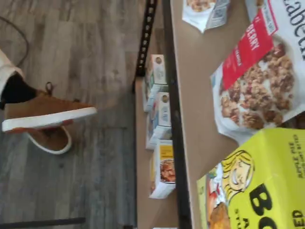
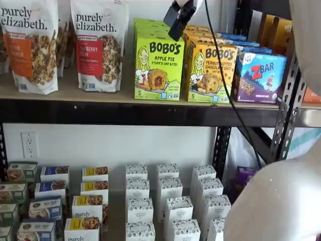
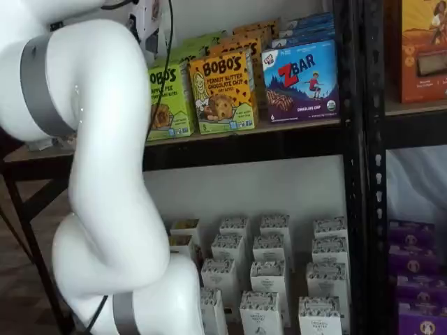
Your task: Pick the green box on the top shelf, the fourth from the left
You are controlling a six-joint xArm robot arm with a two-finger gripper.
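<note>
The green box (image 2: 159,68) stands upright at the front of a row of like cartons on the top shelf (image 2: 125,111), between a granola bag and an orange-yellow Bobo's box. Both shelf views show it, partly behind my arm in one (image 3: 165,103). In the wrist view its lime front with the cartoon girl (image 1: 257,186) lies close, on the tan board (image 1: 200,95). My gripper (image 2: 178,21) hangs from the upper edge of a shelf view, just in front of the box's upper right corner. It touches nothing, and its black fingers stand open and empty.
Two Purely Elizabeth granola bags (image 2: 99,45) stand left of the green box; the orange-yellow Bobo's box (image 2: 210,70) and the blue ZBar box (image 2: 258,75) stand to its right. Small cartons (image 2: 165,201) fill the lower shelf. A person's brown shoe (image 1: 45,112) is on the floor. My white arm (image 3: 105,174) blocks much of one view.
</note>
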